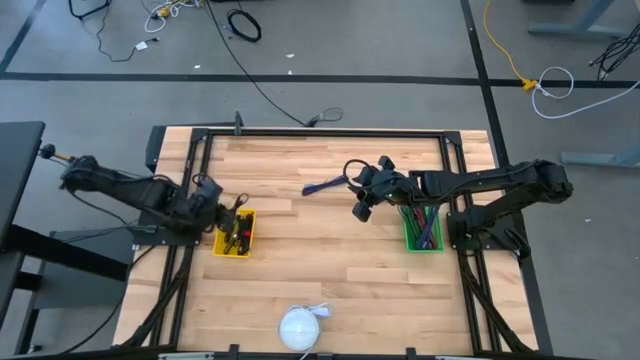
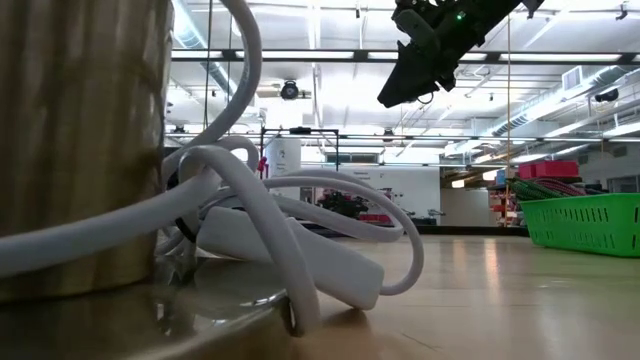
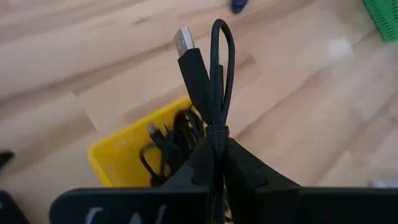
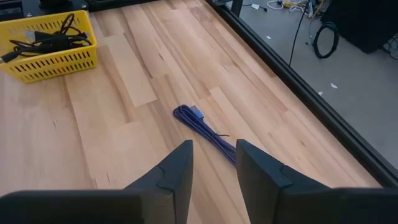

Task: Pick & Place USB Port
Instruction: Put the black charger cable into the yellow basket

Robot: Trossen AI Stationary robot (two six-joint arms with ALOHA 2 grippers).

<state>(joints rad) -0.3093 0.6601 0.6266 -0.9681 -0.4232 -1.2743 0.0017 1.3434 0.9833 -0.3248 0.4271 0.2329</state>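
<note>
While the high view takes in the whole wooden table, it shows the left gripper only as a dark shape over the yellow basket near the table's left edge. Its wrist view fills in the rest: the fingers are pinched on a bundled black USB cable, whose looped end and silver plug stand up above the fingertips, with the basket right below holding more black cables.

Near the middle of the table, the right gripper hangs in the air, just left of the green basket, which holds purple and dark cables. In its own wrist view the two fingers are spread apart with nothing between them, and a coiled purple cable lies flat on the wood beyond them. From above, that purple cable shows to the left of the gripper, toward the far side of the table.

At table height the low view is mostly blocked by a white cord coiled close to the lens, probably belonging to the round white object that the high view shows at the near edge. Only the right gripper appears there, well above the surface, with the green basket at the right.
</note>
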